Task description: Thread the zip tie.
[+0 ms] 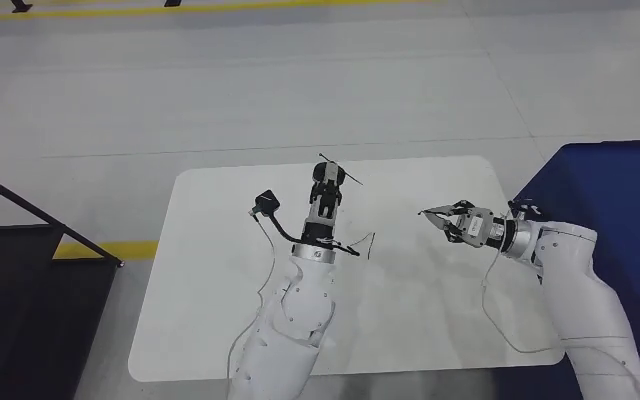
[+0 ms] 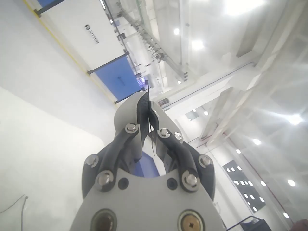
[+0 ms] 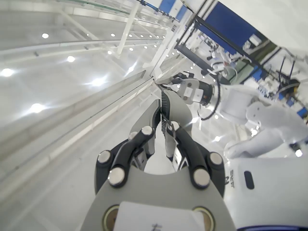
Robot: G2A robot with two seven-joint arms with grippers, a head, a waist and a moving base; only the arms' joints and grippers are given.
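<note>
Top view: white table (image 1: 420, 330), both arms over it. The left gripper (image 1: 326, 172) sits a bit toward 12 o'clock from table centre, pointing at 12 o'clock. The black zip tie (image 1: 345, 176) is pinched at its tips, off the table, and runs across them roughly from 10 to 4 o'clock. A thin dark strand (image 1: 365, 243) curls out near that arm's wrist on the 4 o'clock side. Can't tell if it's the tie's tail or a cable.

The right gripper (image 1: 430, 215) is at 3 o'clock from the left one, well apart from it, pointing at 9 o'clock. A blue surface (image 1: 585, 180) sits past the table edge at 3 o'clock.

Left wrist view: the left gripper (image 2: 147, 99) is clamped on the zip tie (image 2: 147, 88). The strap runs between the pads along the fingers. A short length pokes out past the tips with a small block at the end, and the rest trails back toward the palm.

Right wrist view: the right gripper (image 3: 160, 100) has its jaws drawn together to the tips, with only a narrow slit further down. Can't tell whether anything is pinched there. The left gripper (image 3: 172, 82) shows farther off, just beyond the right tips, side-on and closed. A thin dark line sticks out of it, too small to make out.
</note>
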